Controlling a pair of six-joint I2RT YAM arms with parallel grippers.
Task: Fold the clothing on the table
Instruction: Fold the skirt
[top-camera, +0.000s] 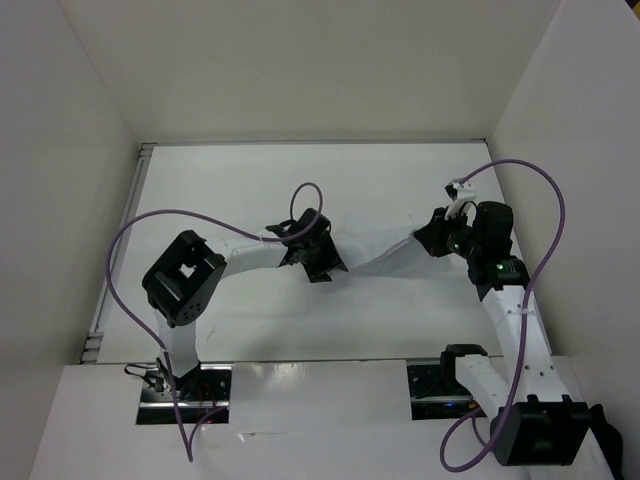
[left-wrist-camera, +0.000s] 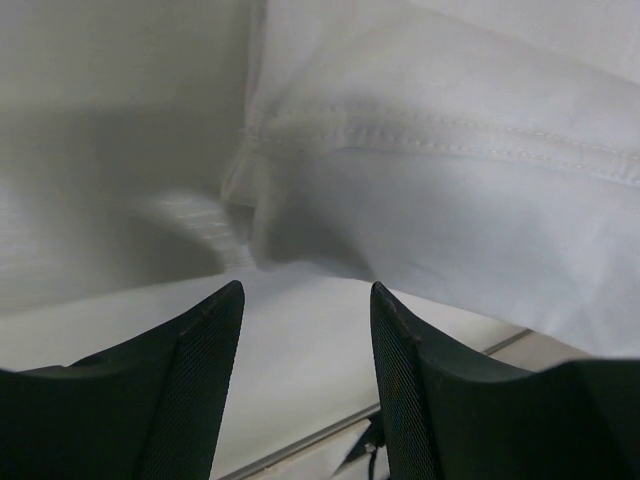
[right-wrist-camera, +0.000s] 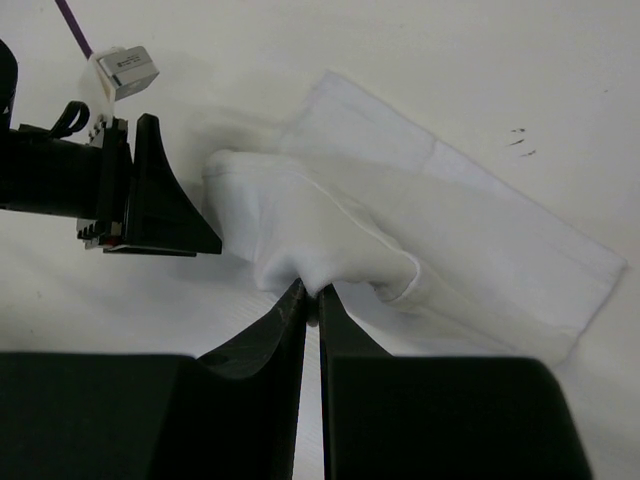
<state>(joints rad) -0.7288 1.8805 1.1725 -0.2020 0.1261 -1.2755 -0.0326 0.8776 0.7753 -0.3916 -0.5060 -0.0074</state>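
The clothing (top-camera: 385, 262) is a small white garment lying on the white table (top-camera: 300, 180) between my two grippers. My right gripper (right-wrist-camera: 312, 292) is shut on a bunched fold at the garment's near edge, and the rest (right-wrist-camera: 480, 240) spreads flat to the right behind it. My left gripper (left-wrist-camera: 305, 305) stands open just short of the garment's stitched hem (left-wrist-camera: 450, 140), with only bare table between its fingers. In the top view the left gripper (top-camera: 335, 268) is at the garment's left end and the right gripper (top-camera: 425, 240) at its right end.
White walls close in the table on the left, back and right. Purple cables (top-camera: 150, 225) loop above both arms. One finger (right-wrist-camera: 160, 210) of the left gripper stands close beside the raised fold. The table's near edge seam (left-wrist-camera: 430, 370) runs well to my side of the left fingers.
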